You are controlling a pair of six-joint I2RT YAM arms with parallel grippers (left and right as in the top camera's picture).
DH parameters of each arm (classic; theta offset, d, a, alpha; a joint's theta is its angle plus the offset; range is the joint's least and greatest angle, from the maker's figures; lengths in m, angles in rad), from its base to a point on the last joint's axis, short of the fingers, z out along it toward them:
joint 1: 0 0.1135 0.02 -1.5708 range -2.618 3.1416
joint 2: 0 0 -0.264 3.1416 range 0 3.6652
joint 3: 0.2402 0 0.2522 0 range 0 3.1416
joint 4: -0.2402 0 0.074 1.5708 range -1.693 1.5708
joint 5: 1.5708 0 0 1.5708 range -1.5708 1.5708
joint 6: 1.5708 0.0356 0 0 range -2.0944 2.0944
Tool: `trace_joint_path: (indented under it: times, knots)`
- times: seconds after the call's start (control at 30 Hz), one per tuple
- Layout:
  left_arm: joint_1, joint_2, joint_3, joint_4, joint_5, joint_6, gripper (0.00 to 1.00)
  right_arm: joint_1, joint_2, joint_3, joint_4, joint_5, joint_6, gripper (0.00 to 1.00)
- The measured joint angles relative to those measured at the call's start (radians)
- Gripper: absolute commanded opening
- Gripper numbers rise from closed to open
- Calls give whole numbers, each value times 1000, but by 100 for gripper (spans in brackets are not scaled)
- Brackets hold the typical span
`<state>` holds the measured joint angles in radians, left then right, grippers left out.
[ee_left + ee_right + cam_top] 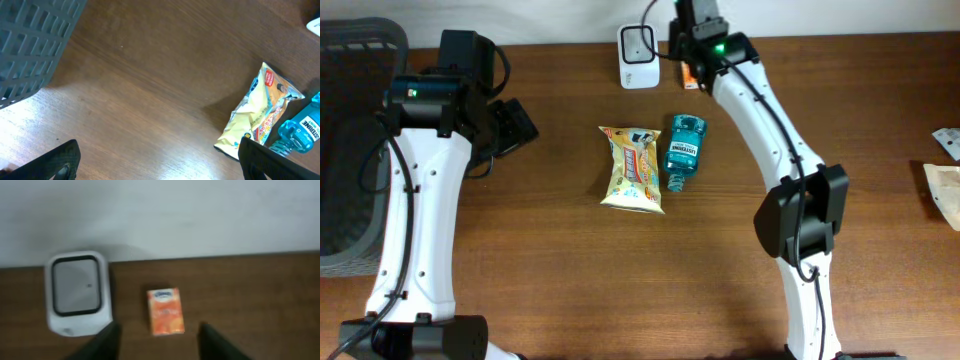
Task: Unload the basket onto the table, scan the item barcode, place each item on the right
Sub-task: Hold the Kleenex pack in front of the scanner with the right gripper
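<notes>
Looking down from overhead, two white arms reach over a brown table (560,280). A white scanner (639,56) sits at the far edge. An orange box (691,78) lies just right of it, under the right arm's tip. A yellow bag (632,168) and a blue bottle (684,147) lie side by side mid-table, and a grey basket (350,150) sits at the left.

Left wrist view: the left jaws stand wide open and empty, with the bag (260,112) and bottle (300,132) at right.

Right wrist view: the right jaws are open. The box (165,311) lies on the table beyond them, touching neither finger, with the scanner (77,292) just left.
</notes>
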<state>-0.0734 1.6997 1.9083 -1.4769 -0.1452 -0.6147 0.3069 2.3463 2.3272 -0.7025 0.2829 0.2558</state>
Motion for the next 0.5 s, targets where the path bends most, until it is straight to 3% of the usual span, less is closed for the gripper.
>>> trace_joint_path:
  times: [0.17,0.3,0.5]
  knots:
    - [0,0,0,0,0,0,99,-125,16,1,-5,-176,6,84]
    - [0,0,0,0,0,0,99,-203,97,5,23,-351,6,86]
    - [0,0,0,0,0,0,99,-197,235,5,51,-466,7,85]
